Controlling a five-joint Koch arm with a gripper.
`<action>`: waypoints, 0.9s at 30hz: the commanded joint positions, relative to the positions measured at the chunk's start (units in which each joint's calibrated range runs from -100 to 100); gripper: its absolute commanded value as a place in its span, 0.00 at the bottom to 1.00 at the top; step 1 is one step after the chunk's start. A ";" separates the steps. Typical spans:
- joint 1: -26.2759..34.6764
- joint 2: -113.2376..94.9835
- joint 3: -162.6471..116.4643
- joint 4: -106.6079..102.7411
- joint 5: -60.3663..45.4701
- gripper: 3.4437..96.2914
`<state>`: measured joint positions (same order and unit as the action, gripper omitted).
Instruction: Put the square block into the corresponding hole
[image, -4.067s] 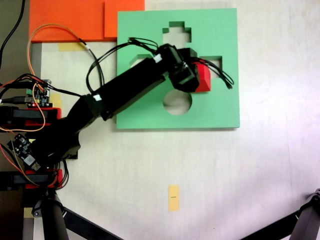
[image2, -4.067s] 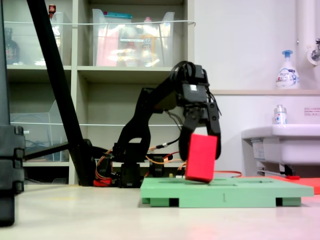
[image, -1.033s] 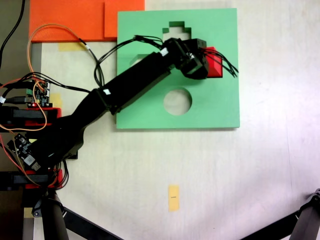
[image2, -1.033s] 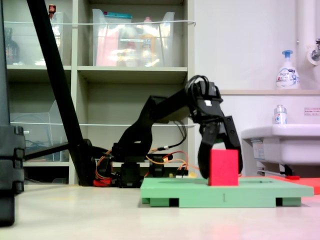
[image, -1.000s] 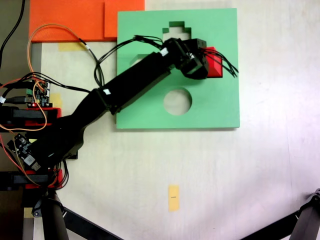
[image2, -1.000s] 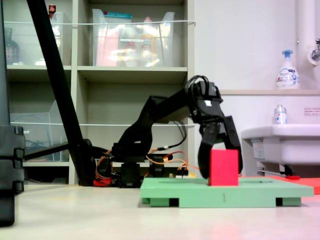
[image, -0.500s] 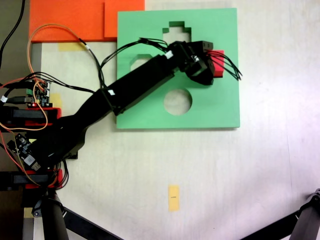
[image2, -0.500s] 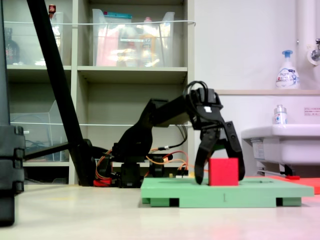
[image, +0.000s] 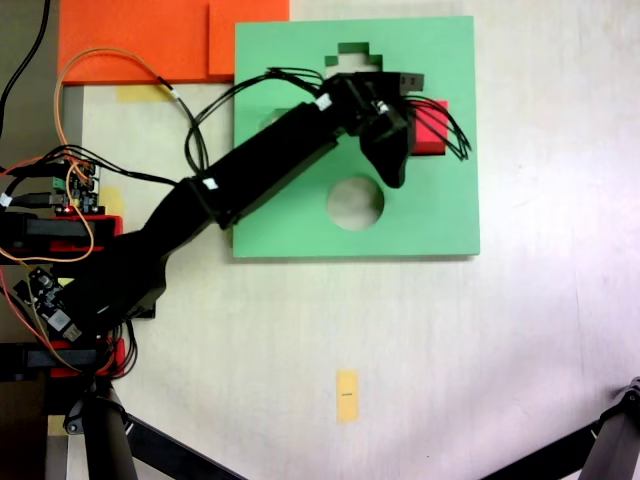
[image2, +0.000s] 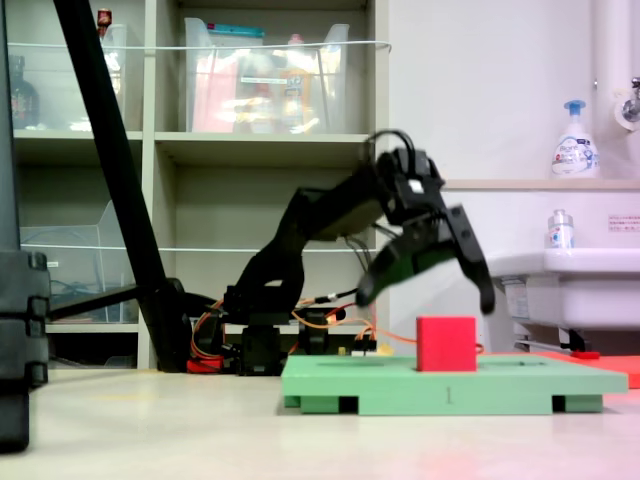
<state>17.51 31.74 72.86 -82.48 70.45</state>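
Jaws spread wide, the gripper (image2: 428, 270) hangs above the square block (image2: 446, 344), clear of it. Block sits upright in the green board (image2: 500, 385), edges square with it.

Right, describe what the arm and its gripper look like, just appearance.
The arm is matte black with boxy links and small white labels. Thin black cables loop above it toward the gripper, which is black too, with two long tapering fingers. The base has red parts, exposed circuit boards and orange wires.
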 joint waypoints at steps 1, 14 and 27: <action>-0.10 -24.20 2.12 -11.17 -7.62 0.92; -14.99 -83.41 1.82 -13.00 -45.81 0.67; -20.32 -131.74 -136.27 91.87 -65.05 0.50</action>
<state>-2.81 -99.18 -61.29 -8.17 8.33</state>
